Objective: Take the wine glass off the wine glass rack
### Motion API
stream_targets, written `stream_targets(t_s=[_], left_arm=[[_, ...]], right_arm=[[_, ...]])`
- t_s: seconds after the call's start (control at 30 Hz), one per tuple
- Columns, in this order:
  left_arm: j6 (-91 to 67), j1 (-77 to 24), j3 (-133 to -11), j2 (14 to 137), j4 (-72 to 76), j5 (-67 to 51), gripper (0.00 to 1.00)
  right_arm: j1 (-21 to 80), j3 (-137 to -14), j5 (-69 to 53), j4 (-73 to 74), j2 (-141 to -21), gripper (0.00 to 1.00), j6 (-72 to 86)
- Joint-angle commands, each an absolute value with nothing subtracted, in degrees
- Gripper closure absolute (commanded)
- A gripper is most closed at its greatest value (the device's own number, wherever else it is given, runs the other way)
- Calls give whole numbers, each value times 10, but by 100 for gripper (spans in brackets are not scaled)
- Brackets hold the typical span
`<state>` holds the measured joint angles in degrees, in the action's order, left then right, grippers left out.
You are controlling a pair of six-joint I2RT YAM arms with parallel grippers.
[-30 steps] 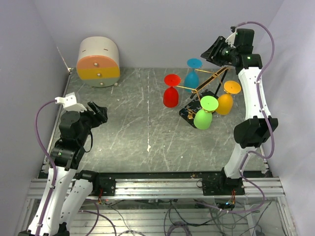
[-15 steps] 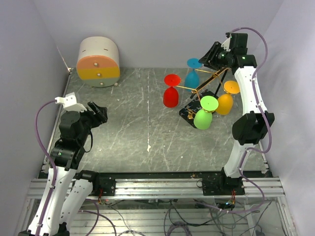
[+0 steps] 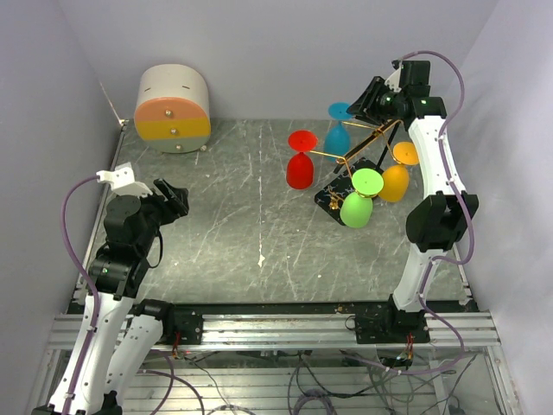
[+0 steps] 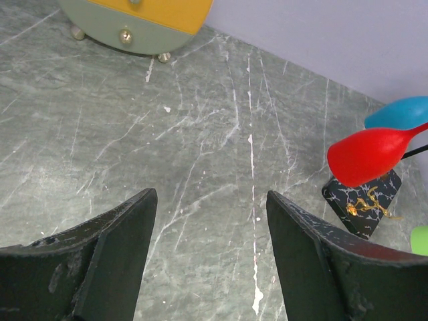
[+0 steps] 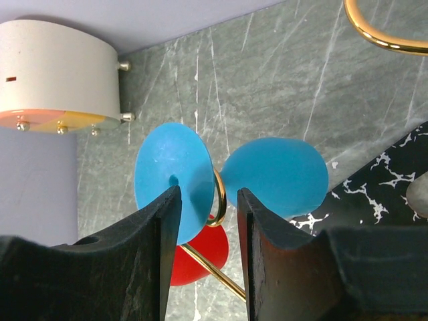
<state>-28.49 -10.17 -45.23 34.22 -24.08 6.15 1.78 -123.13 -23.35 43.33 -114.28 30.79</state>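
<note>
From my remote seat, far left at the back stands a small drawer cabinet, well apart from the work and no part of it. My left gripper hangs high over bare table with its jaws spread and nothing between them; I judge it is parked there to leave the right side free.

Further right is the wine glass rack, its gold wire arms fanning from a black post on a small black base. The glasses hang upside down, foot up and bowl down, because each stem sits in a wire arm and the foot cannot drop through. The red glass hangs on the left arm, and the blue wine glass is behind it, not yet off the rack. The wrist view shows a gold curl around its stem, between foot and bowl. The green glass hangs at the front and the orange glass to the right.

My right gripper reaches in high from the back right. Its jaws are apart and have not clamped anything, and the blue foot's edge and the gold curl show in the gap. I read this as lining up on the stem, since only there can the glass be slid out along the wire
</note>
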Motion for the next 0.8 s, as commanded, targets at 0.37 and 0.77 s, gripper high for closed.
stream_targets(t_s=[0.37,0.77], left_arm=[[-283,-97,-461,338,-240,56,23],[-283,-97,-460,341,-239,55,23]], right_arm=[[16,-1226,-277,337,-1150,63,322],[15,-1211,-238,341,-1134,64,320]])
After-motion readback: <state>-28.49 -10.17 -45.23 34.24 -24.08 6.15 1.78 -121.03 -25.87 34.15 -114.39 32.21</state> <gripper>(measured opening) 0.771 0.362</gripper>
